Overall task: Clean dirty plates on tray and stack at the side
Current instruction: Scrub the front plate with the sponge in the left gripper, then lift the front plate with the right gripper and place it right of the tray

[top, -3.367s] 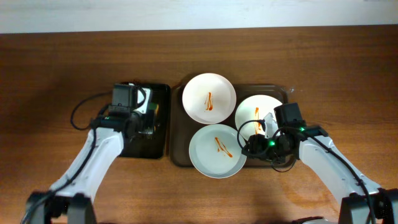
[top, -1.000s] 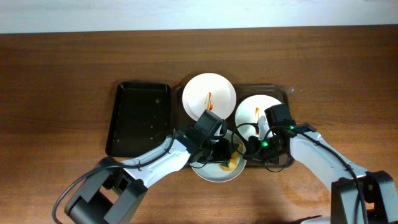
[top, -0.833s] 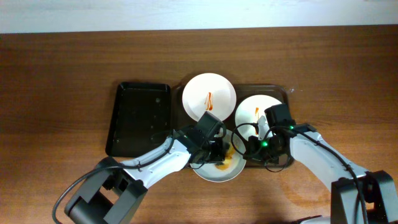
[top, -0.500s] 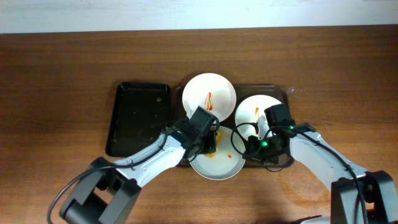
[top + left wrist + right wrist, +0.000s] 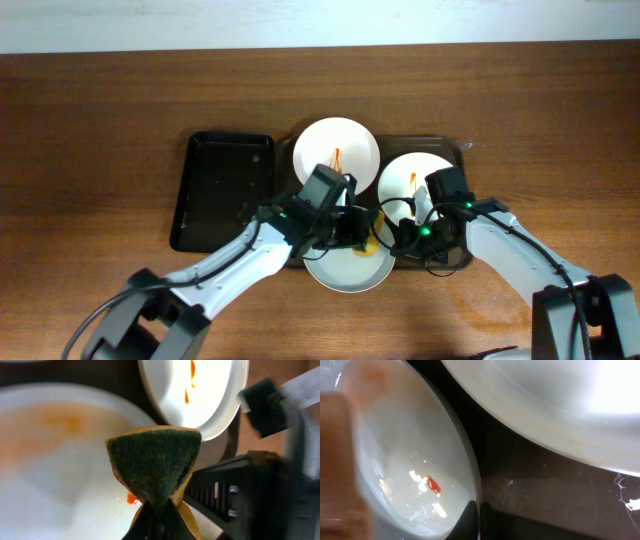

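Now my left claw (image 5: 159,516), clamped on the sponge (image 5: 155,462), has scrubbed the plate (image 5: 345,270) on the tray (image 5: 385,145) nearest the surface's front edge down to a faint smear (image 5: 60,422) and one fleck (image 5: 434,485), my right claw (image 5: 479,514) pinching its rim; more scrubbing needed.

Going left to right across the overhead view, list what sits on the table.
Black tray → back-left plate with a sauce streak → right-hand plate with a sauce streak. The near plate overlaps the back-left one sideways, so it is left out.

light: bright, even | overhead sharp | wrist views blurred, glare
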{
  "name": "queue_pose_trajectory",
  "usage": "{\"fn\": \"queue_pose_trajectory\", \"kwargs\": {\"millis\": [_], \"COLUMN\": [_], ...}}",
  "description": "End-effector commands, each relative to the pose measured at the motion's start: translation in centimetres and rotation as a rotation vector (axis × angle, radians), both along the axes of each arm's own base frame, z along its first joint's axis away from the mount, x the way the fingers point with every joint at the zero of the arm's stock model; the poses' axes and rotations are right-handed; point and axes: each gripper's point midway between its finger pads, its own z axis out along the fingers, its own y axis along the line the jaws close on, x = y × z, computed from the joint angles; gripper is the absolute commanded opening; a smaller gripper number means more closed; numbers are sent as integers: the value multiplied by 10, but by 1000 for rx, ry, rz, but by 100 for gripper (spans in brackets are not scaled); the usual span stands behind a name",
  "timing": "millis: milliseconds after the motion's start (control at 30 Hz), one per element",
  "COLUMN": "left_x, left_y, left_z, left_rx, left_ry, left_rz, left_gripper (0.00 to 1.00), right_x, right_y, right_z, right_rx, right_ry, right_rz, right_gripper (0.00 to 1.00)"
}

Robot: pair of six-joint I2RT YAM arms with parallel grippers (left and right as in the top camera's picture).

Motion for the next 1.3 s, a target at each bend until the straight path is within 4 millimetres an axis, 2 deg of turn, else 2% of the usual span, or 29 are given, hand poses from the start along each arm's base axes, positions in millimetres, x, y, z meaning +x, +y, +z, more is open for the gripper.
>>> {"fn": "queue_pose_trajectory", "kwargs": {"millis": [0,167,333,433,467,600,667,767,867,1000,1067,1133,1267], "left_x": [-20,-35,-38,-30,-21,7,19,41,54,43,34,30,41], "left_y": [-12,-24,-20,-3,6,26,36,63,80,92,98,104,121], "left_z": [-20,-31,-51,-66,-69,-69,-63,-51,-40,-19,-3,17,39], "left_rx": [-3,-17,35,135,175,240,245,267,287,299,300,298,315], "left_ry": [104,159,194,165,134,17,-27,-72,-123,-133,-138,-171,-260], "left_rz": [-31,-63,-49,12,45,73,67,124,128,88,83,99,134], "left_gripper": [0,0,0,0,0,0,0,0,0,0,0,0,0], "right_x": [3,3,3,3,3,2,2,2,2,2,6,13,30], "right_y": [2,2,2,2,2,2,2,2,0,-1,-4,-3,-10], "right_z": [1,1,1,1,1,1,1,1,0,0,1,10,33], "right_rx": [-4,-4,-4,-4,-4,-4,-4,-5,-15,-21,-43,-44,-91], "right_ry": [-9,-9,-8,-9,-8,-4,-4,-4,-5,-8,-21,-69,-159], "right_rz": [9,9,9,9,9,9,9,9,7,10,6,29,32], "right_gripper": [4,4,4,4,4,4,4,4,4,4,4,4,4]}}
